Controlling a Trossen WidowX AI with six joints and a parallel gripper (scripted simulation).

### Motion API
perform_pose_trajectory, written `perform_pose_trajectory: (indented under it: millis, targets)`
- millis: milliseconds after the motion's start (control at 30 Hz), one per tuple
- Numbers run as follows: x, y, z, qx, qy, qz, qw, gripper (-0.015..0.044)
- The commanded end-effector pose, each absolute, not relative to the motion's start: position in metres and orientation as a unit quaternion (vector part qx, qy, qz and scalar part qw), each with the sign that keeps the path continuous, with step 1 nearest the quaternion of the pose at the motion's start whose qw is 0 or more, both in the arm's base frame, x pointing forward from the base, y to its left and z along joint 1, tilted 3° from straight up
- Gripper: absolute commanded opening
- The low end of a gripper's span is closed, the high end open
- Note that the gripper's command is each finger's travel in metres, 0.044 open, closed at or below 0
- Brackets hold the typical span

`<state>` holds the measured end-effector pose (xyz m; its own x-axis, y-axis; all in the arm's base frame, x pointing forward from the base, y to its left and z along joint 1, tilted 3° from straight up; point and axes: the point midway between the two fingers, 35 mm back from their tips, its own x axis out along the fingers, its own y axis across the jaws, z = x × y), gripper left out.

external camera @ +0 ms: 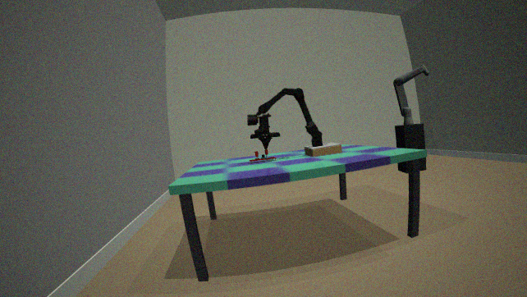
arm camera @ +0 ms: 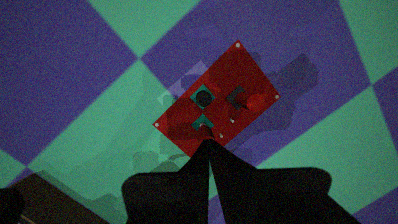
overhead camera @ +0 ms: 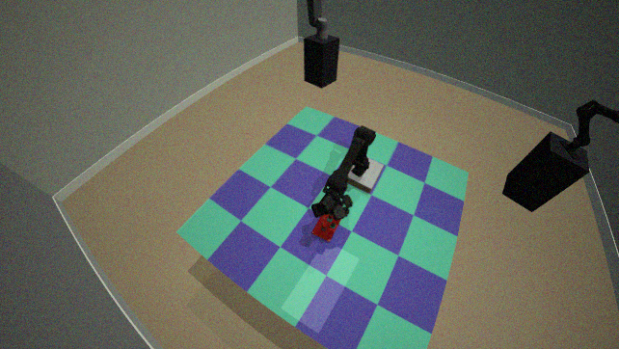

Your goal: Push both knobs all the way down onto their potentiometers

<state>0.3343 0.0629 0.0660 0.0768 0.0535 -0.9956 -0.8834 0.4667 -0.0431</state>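
The red circuit board (overhead camera: 319, 233) (external camera: 258, 160) (arm camera: 240, 62) stands low on the table. One red knob (external camera: 256, 154) (arm camera: 256, 101) stands up high on its shaft above a dark potentiometer (arm camera: 234, 95). A second red knob (external camera: 266, 152) stands over a teal potentiometer (arm camera: 202, 120); in the wrist view the fingers mostly hide it. A black round part (arm camera: 203, 97) sits on another teal square. My gripper (external camera: 266, 148) (arm camera: 208, 143) is shut and points straight down, its tips at or just above the second knob's top. Whether they touch it I cannot tell.
My arm's base stands on a pale block (overhead camera: 373, 177) (external camera: 328, 149) towards the back of the chequered table (overhead camera: 246, 255) (external camera: 312, 171). Two black pedestals (overhead camera: 320, 63) (overhead camera: 540, 175) with other arms stand off the table.
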Motion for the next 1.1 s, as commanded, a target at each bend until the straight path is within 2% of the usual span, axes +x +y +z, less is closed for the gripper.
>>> perform_pose_trajectory:
  millis: [0, 1067]
  targets:
    - [0.3371, 0.0641, 0.0436, -0.36, 0.581, 0.37, 0.629, 0.0]
    - [0.3376, 0.0645, 0.0345, -0.36, 0.581, 0.37, 0.629, 0.0]
